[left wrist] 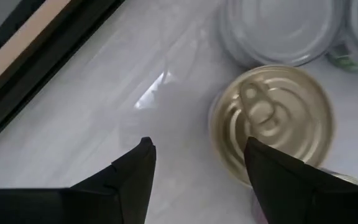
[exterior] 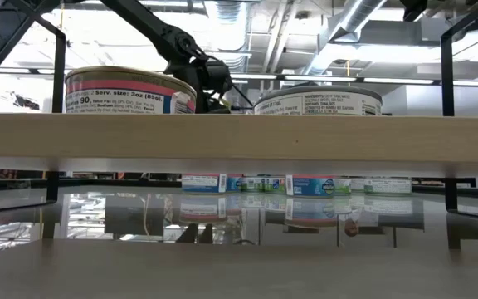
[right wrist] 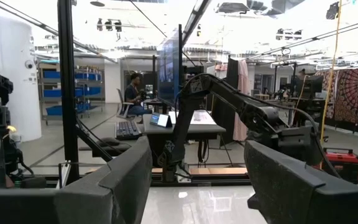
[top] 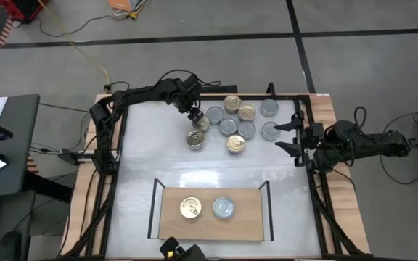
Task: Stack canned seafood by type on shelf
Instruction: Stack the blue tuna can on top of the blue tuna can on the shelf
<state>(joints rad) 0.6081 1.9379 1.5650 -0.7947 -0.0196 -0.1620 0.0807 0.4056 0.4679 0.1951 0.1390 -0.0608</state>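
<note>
Meanwhile the left gripper (top: pixel 194 116) hovers open beside a gold-lidded tin (left wrist: pixel 271 122); the right gripper (top: pixel 289 135) waits open.

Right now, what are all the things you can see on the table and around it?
Gold-lidded tin: one, gold lid, on the shelf, left side.
Silver-lidded tin: one, silver-grey lid, on the shelf, beside the gold one.
Loose tins: about ten, gold and silver-grey lids mixed, clustered at the far middle of the table.
Shelf: one, light wood with black uprights, near edge of the table.
Table: one, white top with wooden border.
Person: one, seated at a desk in the room beyond.
Left hand: open, above the left side of the cluster.
Right hand: open, waiting at the table's right edge.
</note>
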